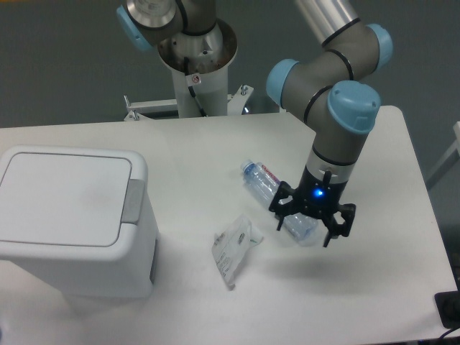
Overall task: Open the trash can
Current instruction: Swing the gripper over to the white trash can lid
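Observation:
The trash can [72, 219] is a large boxy white bin at the left of the table. Its flat white lid [61, 195] lies shut, with the grey push tab [134, 201] on its right edge. My gripper [310, 231] hangs over the right half of the table, well to the right of the can and apart from it. Its black fingers point down, spread open and empty, well above a clear plastic bottle [277, 198].
The clear bottle lies on its side under and left of the gripper. A crumpled clear plastic wrapper [233, 249] lies between the can and the gripper. The arm's base post [195, 72] stands at the back edge of the white table [381, 287].

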